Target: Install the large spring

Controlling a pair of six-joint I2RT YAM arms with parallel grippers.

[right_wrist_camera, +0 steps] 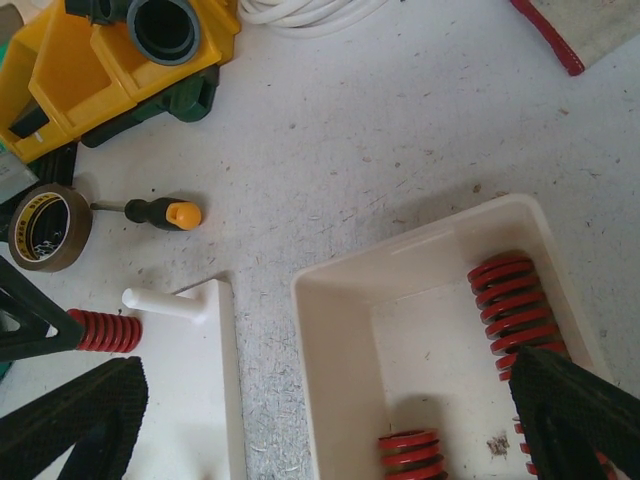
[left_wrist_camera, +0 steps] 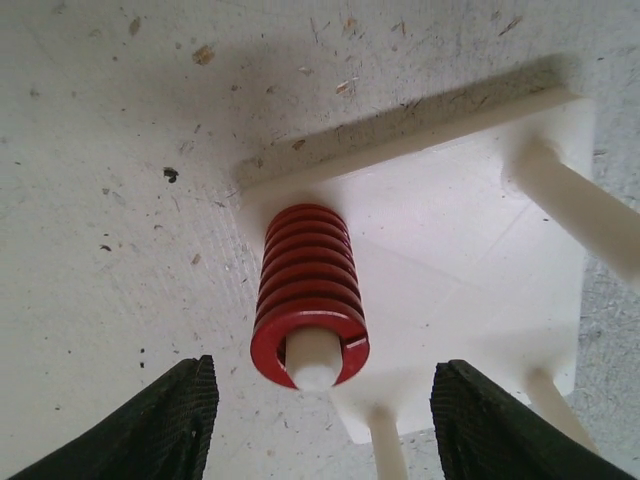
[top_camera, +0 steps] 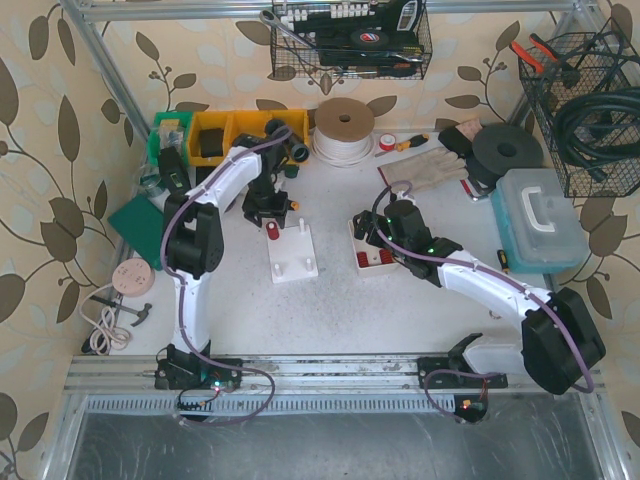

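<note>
Leaf-patterned wallpaper backs a scuffed white desk [top_camera: 340, 300] crowded along its far edge with bins, coils and tools. Near the middle of the desk lies a white peg base [top_camera: 292, 255]. The large spring [top_camera: 273, 231], red, stands on the peg at the base's 11 o'clock corner.

The left wrist view shows the large spring [left_wrist_camera: 308, 295] fully down on its peg [left_wrist_camera: 314, 362]. Its lowest coil rests against the base plate, and the peg's rounded white tip pokes out of the top coil. The left end effector [top_camera: 268, 210] hangs right over it with its jaws spread wide. One black finger [left_wrist_camera: 165, 420] shows at 7 o'clock of that view and the other at 5 o'clock. Both stand clear of the coils, so it holds nothing.

At 3 o'clock of the base sits a white tray [top_camera: 375, 250], and the right end effector [top_camera: 372, 228] hovers above it. From the right wrist, the tray's wall [right_wrist_camera: 330, 330] encloses loose red springs [right_wrist_camera: 512, 300]. The right end effector's own jaws are also wide apart and grip nothing. In that view an orange-capped screwdriver [right_wrist_camera: 160, 213] lies at 10 o'clock of the tray, with a tape roll [right_wrist_camera: 48, 228] just beside its tip.
</note>
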